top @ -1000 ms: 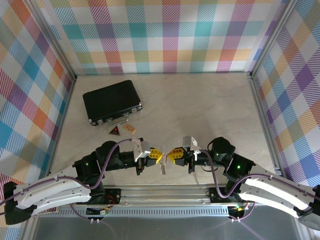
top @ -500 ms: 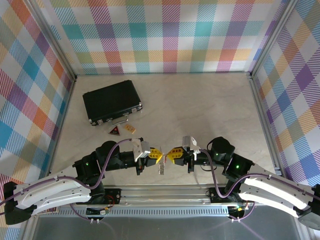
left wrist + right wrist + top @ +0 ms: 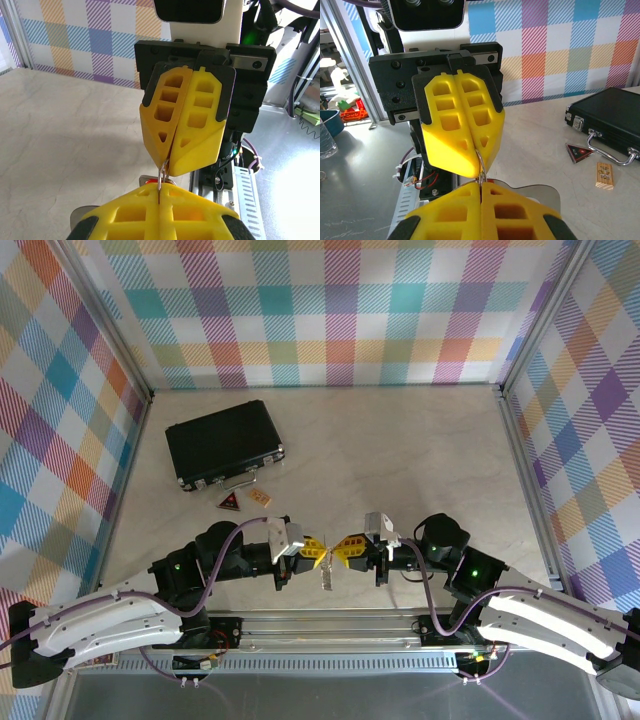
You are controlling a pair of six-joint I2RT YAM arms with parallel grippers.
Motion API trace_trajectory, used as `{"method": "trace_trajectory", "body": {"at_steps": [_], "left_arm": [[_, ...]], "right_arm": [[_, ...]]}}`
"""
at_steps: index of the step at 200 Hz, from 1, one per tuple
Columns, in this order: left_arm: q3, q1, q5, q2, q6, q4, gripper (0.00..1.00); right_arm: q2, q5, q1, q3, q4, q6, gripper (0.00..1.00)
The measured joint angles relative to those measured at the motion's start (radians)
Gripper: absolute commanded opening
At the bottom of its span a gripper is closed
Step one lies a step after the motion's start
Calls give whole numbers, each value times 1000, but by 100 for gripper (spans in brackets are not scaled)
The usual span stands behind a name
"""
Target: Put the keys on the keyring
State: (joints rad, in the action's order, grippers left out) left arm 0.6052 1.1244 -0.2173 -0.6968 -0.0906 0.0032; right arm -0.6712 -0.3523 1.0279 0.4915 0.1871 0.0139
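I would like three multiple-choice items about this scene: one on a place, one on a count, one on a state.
1. Where does the black case lie on the table?
A) far left
B) far right
C) near edge, centre

2. How many small tags lie by its handle?
A) none
B) two
C) four

3. How do the jaws of the left gripper and the right gripper stand?
A) wide open
B) shut on a thin metal ring
C) shut on the case

Key:
1 A: the top view shows it far left.
2 B: a dark triangular tag and a tan tag.
3 B: both wrist views show closed fingers pinching the ring.
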Motion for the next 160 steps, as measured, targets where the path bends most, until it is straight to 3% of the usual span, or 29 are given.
{"method": "trace_trajectory", "body": {"at_steps": [160], "left_arm": [[26,0,-8,-24,-7,-26,0]], "right_arm": [[0,-27,-1,0,-2,-35,0]]}}
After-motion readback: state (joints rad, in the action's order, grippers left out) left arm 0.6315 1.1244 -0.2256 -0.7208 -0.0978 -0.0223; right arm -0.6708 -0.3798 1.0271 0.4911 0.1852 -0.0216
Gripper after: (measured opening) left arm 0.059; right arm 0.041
